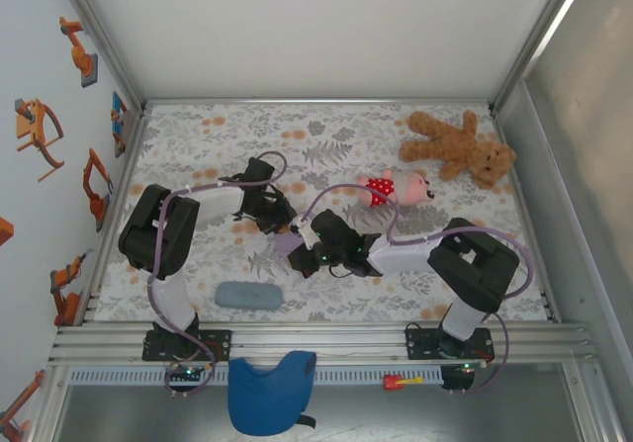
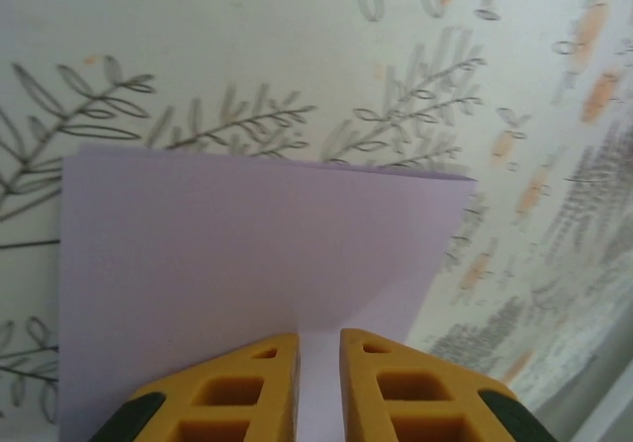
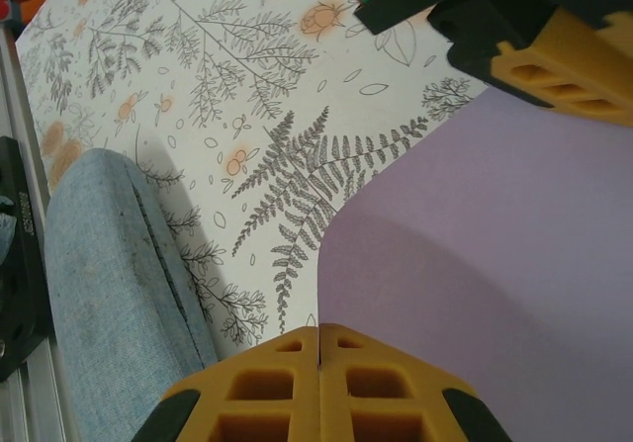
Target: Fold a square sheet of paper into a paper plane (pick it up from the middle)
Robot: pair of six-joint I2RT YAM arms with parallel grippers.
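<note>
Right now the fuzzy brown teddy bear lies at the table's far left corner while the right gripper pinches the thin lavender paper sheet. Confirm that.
Not quite: the top external view shows the fuzzy brown teddy bear at the far right corner. The right gripper does pinch the thin lavender paper sheet.

**Top view:** bright, even, diffuse light from above. The white back wall runs close to overexposed. The arms cast only faint, soft shadows on the tablecloth. The frame rails lean outward, a mild wide-angle distortion.

**Left wrist view:** dim and shaded, no glare. The square sheet of paper reads flat-toned and slightly grainy. The left gripper, closest to the lens, and the cloth print along the top edge are soft.

**Right wrist view:** sharpest of the 3. 1 dark shadow lies beside the pad. The paper shows gentle shading along its curl.
</note>
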